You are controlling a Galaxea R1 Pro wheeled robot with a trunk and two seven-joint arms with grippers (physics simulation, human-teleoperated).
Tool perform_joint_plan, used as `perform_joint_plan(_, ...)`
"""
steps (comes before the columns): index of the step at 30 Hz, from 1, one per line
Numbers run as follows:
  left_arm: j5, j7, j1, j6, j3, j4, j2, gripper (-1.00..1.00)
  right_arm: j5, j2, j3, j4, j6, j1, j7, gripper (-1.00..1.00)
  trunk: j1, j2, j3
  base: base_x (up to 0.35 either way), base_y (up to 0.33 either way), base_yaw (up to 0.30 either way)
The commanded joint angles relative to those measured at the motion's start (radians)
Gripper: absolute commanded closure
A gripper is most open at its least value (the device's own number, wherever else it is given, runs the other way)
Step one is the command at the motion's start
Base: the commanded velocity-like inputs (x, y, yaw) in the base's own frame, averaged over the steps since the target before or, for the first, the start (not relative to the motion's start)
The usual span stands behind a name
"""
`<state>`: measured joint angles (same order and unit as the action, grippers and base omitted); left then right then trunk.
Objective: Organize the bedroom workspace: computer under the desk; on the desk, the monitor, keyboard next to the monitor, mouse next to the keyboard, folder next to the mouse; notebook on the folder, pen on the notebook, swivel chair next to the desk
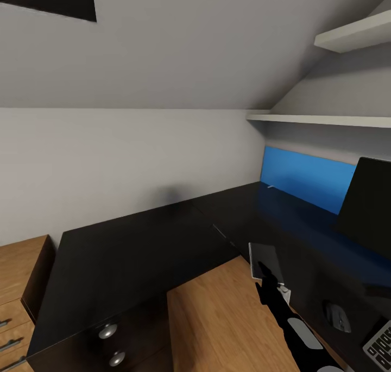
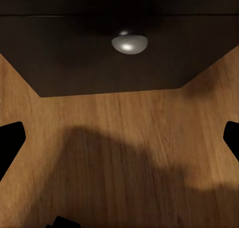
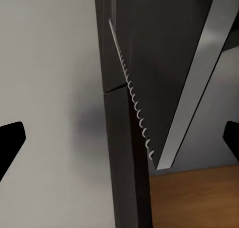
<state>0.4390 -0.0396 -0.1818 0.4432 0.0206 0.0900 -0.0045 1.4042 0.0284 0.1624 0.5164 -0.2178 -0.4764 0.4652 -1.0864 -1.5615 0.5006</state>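
The glossy black L-shaped desk point(image 1: 141, 252) runs along two walls. On its right wing stands the black monitor point(image 1: 369, 203), with the mouse point(image 1: 336, 316) and a corner of the keyboard point(image 1: 381, 346) nearer me. The small dark grey notebook point(image 1: 265, 257) sits tilted at the desk's inner edge, partly over the floor. My right gripper point(image 1: 268, 275) is right at it. Close up, the notebook's spiral spine point(image 3: 134, 103) lies between that gripper's point(image 3: 119, 143) wide-apart fingers, touching neither, so it is open. My left gripper point(image 2: 119, 138) is open above the floor. The folder and swivel chair are out of view.
The black drawer unit with silver knobs point(image 1: 107, 331) faces my left gripper, one knob point(image 2: 128, 43) close ahead. Light wooden cabinets point(image 1: 21, 285) stand at far left. A blue panel point(image 1: 307, 179) lines the wall behind the desk, with white shelves point(image 1: 320, 119) above. Wooden floor point(image 1: 217, 317) lies below.
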Motion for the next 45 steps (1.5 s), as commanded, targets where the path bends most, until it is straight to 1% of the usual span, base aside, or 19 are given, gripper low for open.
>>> perform_joint_plan(1, 0.009, -0.004, -0.001, 0.003, 0.002, -0.001, 0.000, -1.00, 0.010, 0.000, 0.003, -0.001, -0.010, -0.001, 0.002, -1.00, 0.000, -0.001, 0.001, 0.000, 0.000, 0.000)
perform_joint_plan(3, 0.009, -0.004, -0.001, 0.003, 0.002, -0.001, 0.000, -1.00, 0.010, 0.000, 0.003, -0.001, -0.010, -0.001, 0.002, -1.00, 0.000, -0.001, 0.001, 0.000, 0.000, 0.000)
perform_joint_plan(9, 0.009, -0.004, -0.001, 0.003, 0.002, -0.001, 0.000, -1.00, 0.010, 0.000, 0.004, -0.017, -0.009, -0.001, 0.001, -1.00, -0.023, -0.043, 0.020, 0.000, 0.000, 0.000)
perform_joint_plan(34, 0.010, -0.004, 0.000, 0.003, 0.001, -0.001, 0.001, -1.00, 0.011, -0.001, 0.005, -0.027, -0.009, -0.001, 0.003, -1.00, -0.023, -0.043, 0.020, 0.000, 0.000, 0.000)
perform_joint_plan(45, 0.010, -0.004, -0.001, 0.003, 0.002, -0.001, 0.001, -1.00, 0.011, -0.001, 0.005, -0.027, -0.009, -0.001, 0.003, -1.00, -0.023, -0.043, 0.020, 0.097, 0.075, 0.000)
